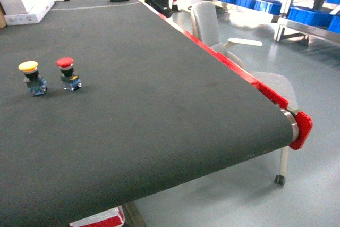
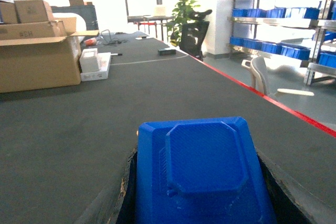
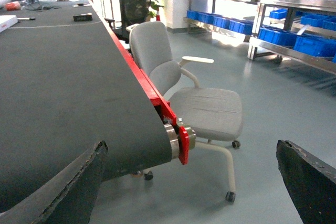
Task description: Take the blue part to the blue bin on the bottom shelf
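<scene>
Gripping the blue part (image 2: 202,174), left end effector overhangs the black belt (image 1: 159,94); right end effector (image 3: 189,182) gapes.

We see dark conveyor belt (image 1: 159,94) with red side rail (image 1: 255,81) and red end cap (image 1: 302,127). Yellow push-button (image 1: 32,77) and red push-button (image 1: 68,74) stand side by side on belt, near but apart. Grey office chair (image 3: 199,103) sits just beside belt end. Open cardboard box (image 2: 39,59) rests on belt, white box (image 2: 95,64) just beside it. Potted plant (image 2: 184,17) far back.
</scene>
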